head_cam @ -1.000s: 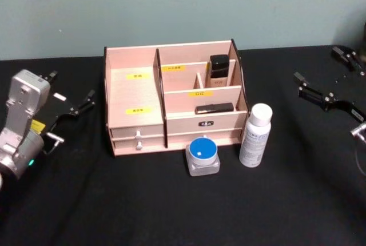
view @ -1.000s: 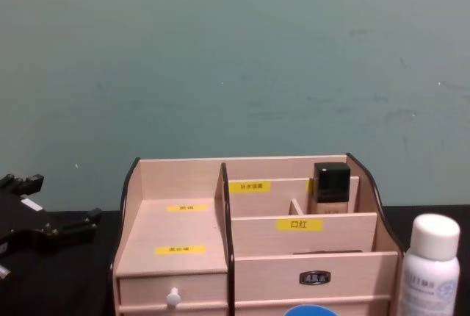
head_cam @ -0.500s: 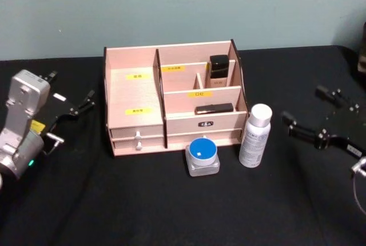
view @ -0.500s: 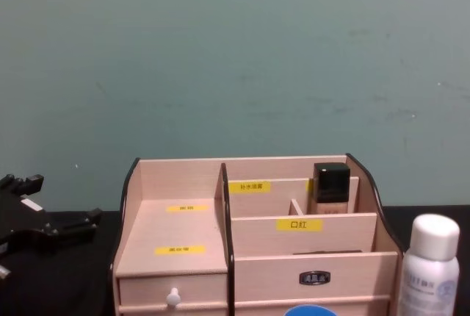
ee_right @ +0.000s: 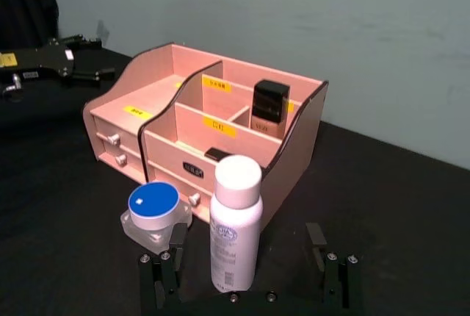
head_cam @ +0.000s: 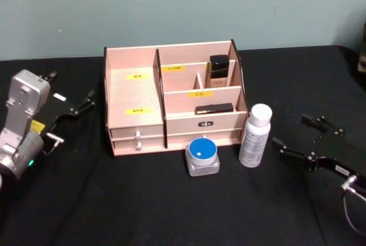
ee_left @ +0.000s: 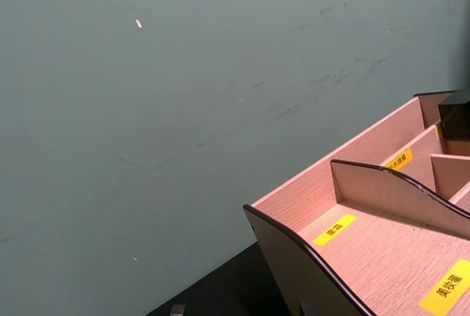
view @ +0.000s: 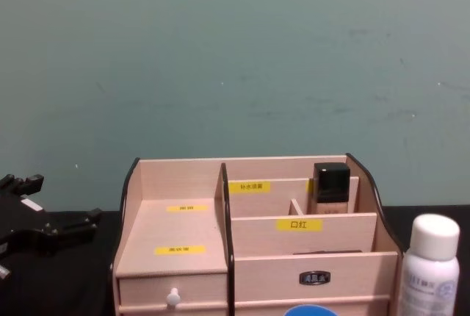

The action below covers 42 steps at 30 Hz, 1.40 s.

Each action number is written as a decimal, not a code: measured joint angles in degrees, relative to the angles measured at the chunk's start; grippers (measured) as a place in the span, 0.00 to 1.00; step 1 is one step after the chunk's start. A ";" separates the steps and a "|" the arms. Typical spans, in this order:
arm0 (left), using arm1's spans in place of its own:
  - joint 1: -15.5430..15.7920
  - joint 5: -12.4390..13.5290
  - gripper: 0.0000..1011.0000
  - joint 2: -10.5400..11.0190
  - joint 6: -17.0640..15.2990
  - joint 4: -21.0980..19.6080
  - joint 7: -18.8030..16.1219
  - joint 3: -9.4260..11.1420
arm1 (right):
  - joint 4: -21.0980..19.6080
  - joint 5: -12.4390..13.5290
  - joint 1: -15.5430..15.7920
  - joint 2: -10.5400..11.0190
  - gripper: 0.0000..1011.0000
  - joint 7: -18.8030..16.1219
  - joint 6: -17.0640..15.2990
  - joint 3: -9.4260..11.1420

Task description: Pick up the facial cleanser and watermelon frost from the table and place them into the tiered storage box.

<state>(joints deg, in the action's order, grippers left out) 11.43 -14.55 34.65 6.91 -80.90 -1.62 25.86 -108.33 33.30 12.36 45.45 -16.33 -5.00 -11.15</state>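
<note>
facial cleanser (head_cam: 254,135), right tool (head_cam: 289,129) now nearer

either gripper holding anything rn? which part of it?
Nothing is held. The right gripper is open, just right of the white bottle and apart from it. The left gripper sits open and empty, left of the organiser.
</note>
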 joint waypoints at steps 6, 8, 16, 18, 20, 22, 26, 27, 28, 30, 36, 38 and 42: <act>0.00 0.00 1.00 0.00 0.00 0.00 0.00 0.00 | 2.59 -0.76 -1.69 -1.56 0.99 -1.64 -0.78 -1.16; 0.00 0.00 1.00 0.00 0.00 0.00 0.00 0.00 | 3.63 -1.16 -2.51 -2.14 0.99 -2.28 -0.96 -1.61; 0.00 0.00 1.00 0.00 0.00 0.00 0.00 0.00 | 7.00 -3.12 -5.77 -4.59 0.99 -4.28 -1.28 -3.37; 0.00 0.00 1.00 0.00 0.00 0.00 0.00 0.00 | 7.96 -3.81 -6.69 -5.27 0.99 -4.74 -1.29 -3.80; 0.00 0.00 1.00 0.00 0.00 0.00 0.00 0.00 | 8.92 -4.52 -7.69 -6.04 0.99 -5.19 -1.29 -4.19; 0.00 0.00 1.00 0.00 0.00 0.00 0.00 0.00 | 9.49 -4.90 -8.19 -6.52 0.99 -5.46 -1.29 -4.40; 0.00 0.00 1.00 0.00 0.00 0.00 0.00 0.00 | 11.21 -6.08 -9.72 -7.81 0.99 -6.06 -1.11 -5.07; 0.00 0.00 1.00 0.00 0.00 0.00 0.00 0.00 | 11.50 -6.29 -9.98 -8.05 0.99 -6.16 -1.08 -5.17; 0.00 0.00 1.00 0.00 0.00 0.00 0.00 0.00 | 12.12 -6.75 -10.50 -8.54 0.99 -6.40 -1.01 -5.37; 0.00 0.00 1.00 0.00 0.00 0.00 0.00 0.00 | 12.71 -7.10 -11.06 -9.02 0.99 -6.63 -0.90 -5.56; 0.00 0.00 1.00 0.00 0.00 0.00 0.00 0.00 | 14.77 -8.14 -13.02 -10.73 0.99 -7.78 -0.36 -6.27; 0.00 0.00 1.00 0.00 0.00 0.00 0.00 0.00 | 15.47 -8.42 -13.64 -11.26 0.99 -8.13 -0.08 -6.50; 0.00 0.00 1.00 0.00 0.00 0.00 0.00 0.00 | 16.84 -8.78 -14.70 -12.17 0.99 -8.68 0.19 -6.94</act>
<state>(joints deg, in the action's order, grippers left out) 11.43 -14.55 34.64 6.91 -80.90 -1.62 25.86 -91.49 24.53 -2.34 33.27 -25.02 -4.81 -18.09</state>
